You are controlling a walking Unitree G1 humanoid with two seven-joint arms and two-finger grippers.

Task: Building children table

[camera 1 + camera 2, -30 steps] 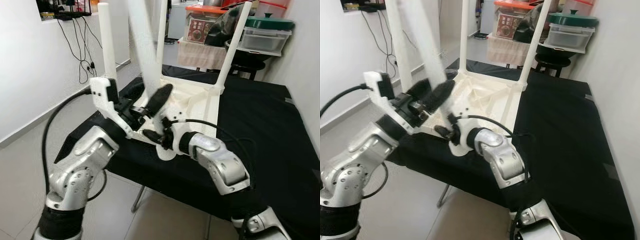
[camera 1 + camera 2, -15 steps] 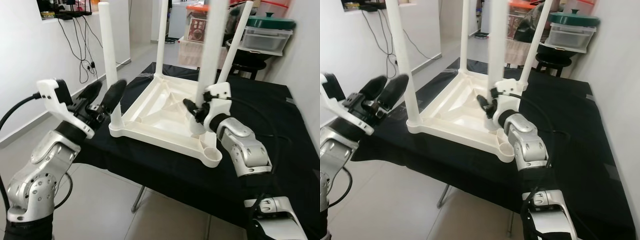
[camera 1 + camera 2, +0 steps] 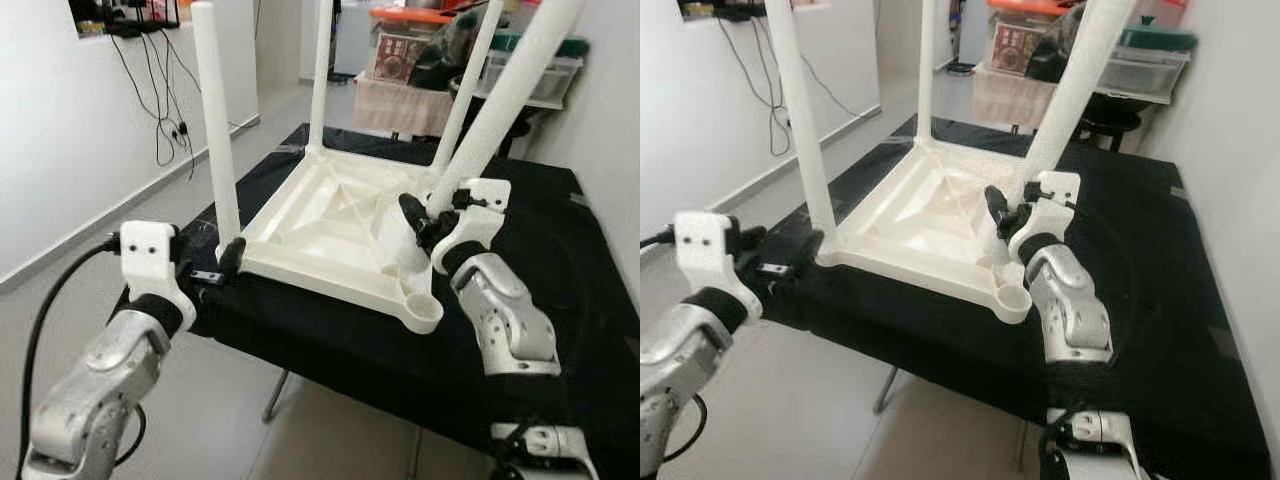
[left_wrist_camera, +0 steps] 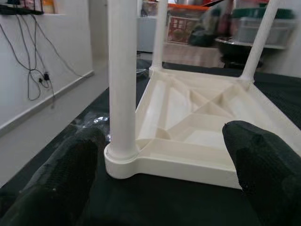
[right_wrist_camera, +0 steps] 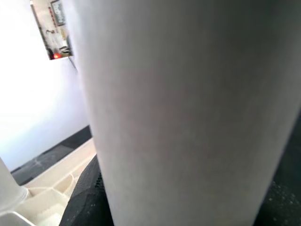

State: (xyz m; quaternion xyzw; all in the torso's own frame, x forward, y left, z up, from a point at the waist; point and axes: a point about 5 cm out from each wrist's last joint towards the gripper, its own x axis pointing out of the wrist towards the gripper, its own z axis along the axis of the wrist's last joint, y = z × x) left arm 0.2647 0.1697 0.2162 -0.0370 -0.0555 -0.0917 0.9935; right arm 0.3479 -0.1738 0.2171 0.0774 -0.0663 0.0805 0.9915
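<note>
White plastic children's table (image 3: pixel 330 225) lies upside down on a black-covered bench (image 3: pixel 540 300), underside up. Three legs stand upright in their corner sockets: near-left leg (image 3: pixel 215 120), far-left leg (image 3: pixel 321 70), far-right leg (image 3: pixel 470 75).

Right gripper (image 3: pixel 425 215) is closed around a fourth, loose leg (image 3: pixel 505 100), held tilted, top leaning away to the right. Its lower end sits over the table's near-right side, just behind the empty corner socket (image 3: pixel 424 312). Right wrist view is almost all white leg (image 5: pixel 188 108), with a bit of black finger below; exact contact is hard to judge there.

Left gripper (image 4: pixel 160 174) is low at the near-left corner, fingers (image 4: pixel 256 165) spread wide, one either side of that corner, gripping nothing. The near-left leg's base stands between them in the wrist view.

Behind the bench: storage boxes (image 3: pixel 525 70), cables (image 3: pixel 165 90) hanging down the white wall.
</note>
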